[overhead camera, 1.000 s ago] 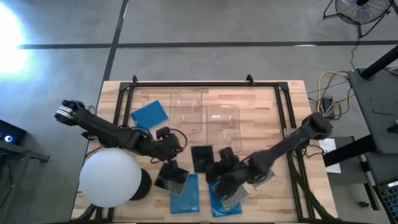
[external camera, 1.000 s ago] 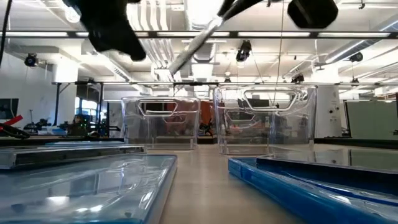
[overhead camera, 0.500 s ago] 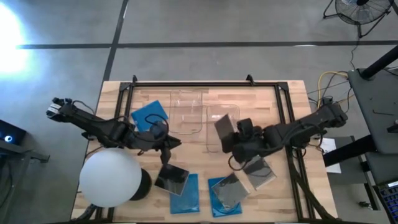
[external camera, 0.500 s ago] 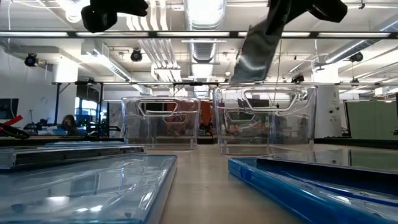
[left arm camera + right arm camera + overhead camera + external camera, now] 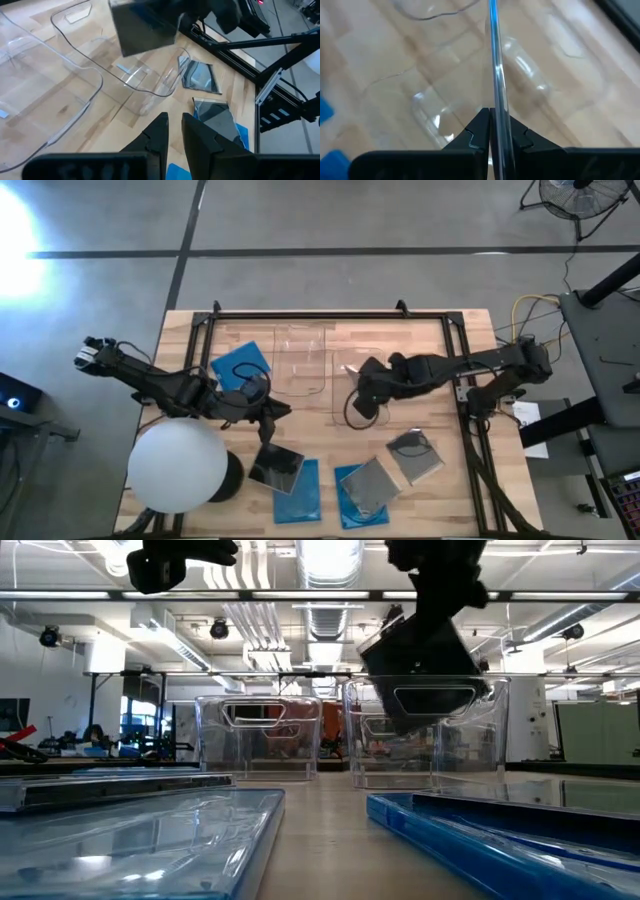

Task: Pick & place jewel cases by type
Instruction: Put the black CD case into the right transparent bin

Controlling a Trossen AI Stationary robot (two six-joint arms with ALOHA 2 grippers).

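1. One dark case [image 5: 420, 665] is clamped edge-on in the right gripper [image 5: 492, 131], held above the right bin [image 5: 358, 372].
2. The left gripper [image 5: 172, 131] is held nearly closed and empty, near a case [image 5: 275, 467] at the front of the table [image 5: 440, 345].
3. Other cases lie flat: a blue one [image 5: 241, 364] beside the left bin [image 5: 302, 360], others at the front.
4. Risk: the tilted case may catch the bin rim and slip out, the grip being on a thin edge.
5. No writing is legible.
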